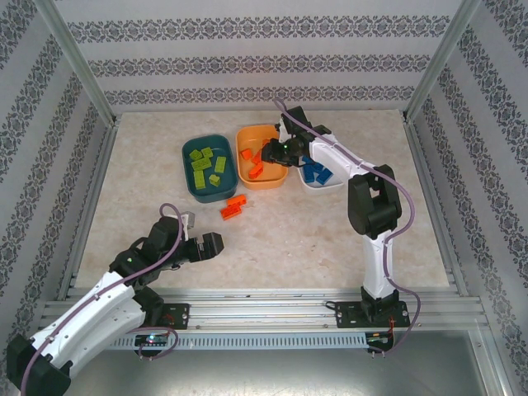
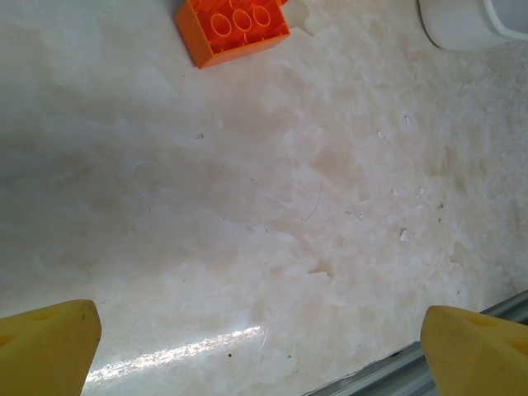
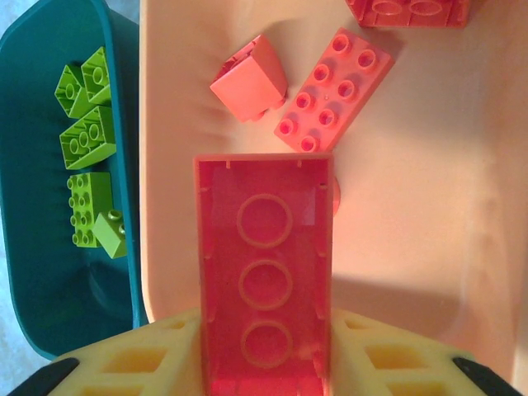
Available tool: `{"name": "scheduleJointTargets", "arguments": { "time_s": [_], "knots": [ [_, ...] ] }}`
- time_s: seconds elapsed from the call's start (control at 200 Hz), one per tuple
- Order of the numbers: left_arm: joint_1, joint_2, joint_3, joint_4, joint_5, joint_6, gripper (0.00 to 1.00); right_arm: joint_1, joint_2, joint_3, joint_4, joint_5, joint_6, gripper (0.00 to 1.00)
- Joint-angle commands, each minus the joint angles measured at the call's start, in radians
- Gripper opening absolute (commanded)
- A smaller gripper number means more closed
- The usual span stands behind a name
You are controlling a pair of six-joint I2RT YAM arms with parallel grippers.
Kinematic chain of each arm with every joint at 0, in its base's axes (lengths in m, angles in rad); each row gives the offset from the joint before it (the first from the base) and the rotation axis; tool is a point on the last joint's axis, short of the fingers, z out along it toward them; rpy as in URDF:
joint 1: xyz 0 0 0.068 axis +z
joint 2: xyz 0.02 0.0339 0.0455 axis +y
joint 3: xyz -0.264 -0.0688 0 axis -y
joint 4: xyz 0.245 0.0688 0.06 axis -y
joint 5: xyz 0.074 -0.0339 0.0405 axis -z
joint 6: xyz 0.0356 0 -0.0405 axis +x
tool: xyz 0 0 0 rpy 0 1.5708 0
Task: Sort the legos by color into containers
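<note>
My right gripper is shut on an orange-red lego, held with its hollow underside toward the camera. It hangs over the orange container, where other orange-red legos lie. In the top view this gripper is above the orange container. Beside it, the teal container holds lime green legos, and the white container holds blue legos. Loose orange-red legos lie on the table in front of the containers. My left gripper is open, low over bare table, short of an orange-red lego.
The teal container's wall with green legos sits just left of the held brick. A white container's corner and the table's metal front rail border the left gripper's view. Patterned walls and aluminium posts surround the table.
</note>
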Motion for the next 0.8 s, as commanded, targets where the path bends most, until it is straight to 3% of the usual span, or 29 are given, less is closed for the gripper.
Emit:
{"name": "scheduleJointTargets", "arguments": {
  "time_s": [0.0,0.325,0.575,0.794],
  "knots": [
    [0.012,0.011,-0.004,0.04,0.018,0.004,1.0,-0.009,0.017,0.006,-0.002,-0.014,0.008,0.39],
    [0.015,0.011,-0.009,0.042,0.019,0.005,1.0,-0.012,0.032,0.006,0.0,-0.013,0.01,0.57],
    [0.018,0.023,-0.004,0.039,0.019,0.014,1.0,-0.011,0.003,-0.005,0.011,-0.034,0.021,0.59],
    [0.015,0.106,0.063,-0.011,0.006,0.05,1.0,0.024,-0.203,-0.18,0.104,-0.031,0.048,0.6]
  ]
}}
